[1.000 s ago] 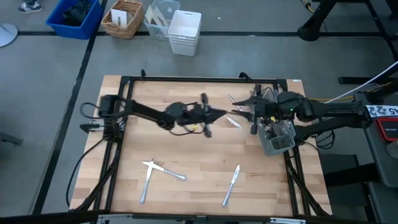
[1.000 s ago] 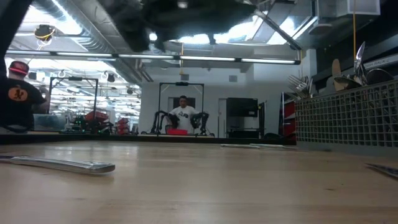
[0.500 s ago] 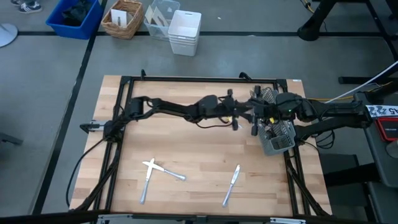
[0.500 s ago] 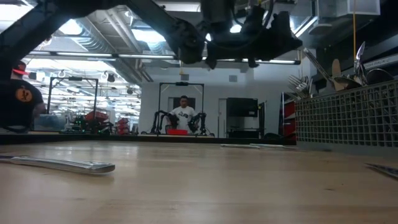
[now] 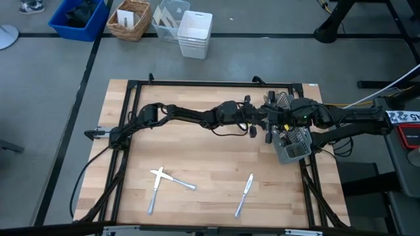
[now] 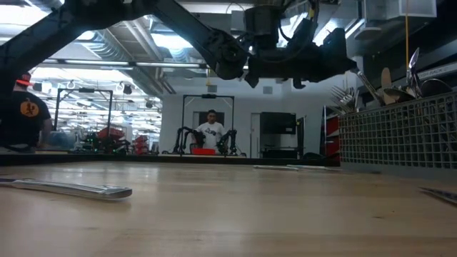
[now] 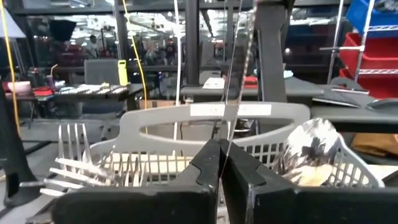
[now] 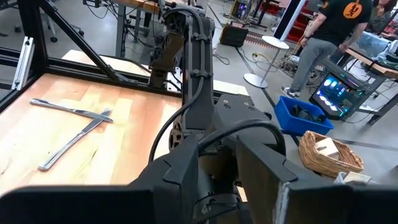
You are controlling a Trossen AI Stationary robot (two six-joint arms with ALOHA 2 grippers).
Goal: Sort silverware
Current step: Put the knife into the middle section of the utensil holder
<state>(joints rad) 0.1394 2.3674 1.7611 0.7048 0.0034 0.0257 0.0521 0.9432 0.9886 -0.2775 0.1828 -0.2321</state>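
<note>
My left arm reaches across the table, and my left gripper hangs in the air beside the dark mesh caddy, shut on a slim piece of silverware. The caddy's grey handle is straight ahead of it, with forks and a spoon standing inside. My right gripper hovers open above the same spot. More silverware lies on the wood: a crossed pair and a knife. My left gripper pinches the silverware piece between its two fingertips. I see the piece edge-on, so which end is held cannot be told. The fingers lie about level, coming from the table's left. It sticks out past them, clear of the table, its free end slanting down toward the caddy.
A black frame rims the table. Two pieces of silverware lie near the far edge, and another lies close to the low camera. Beyond the far edge stand a white bin, a basket and a blue bin. People are in the room behind.
My left gripper has gone toward the table's right edge, up to the caddy, sinking a little and levelling out. It has stayed shut on the silverware piece, which has travelled with it clear of the table. Most of the move came in the first half second.
</note>
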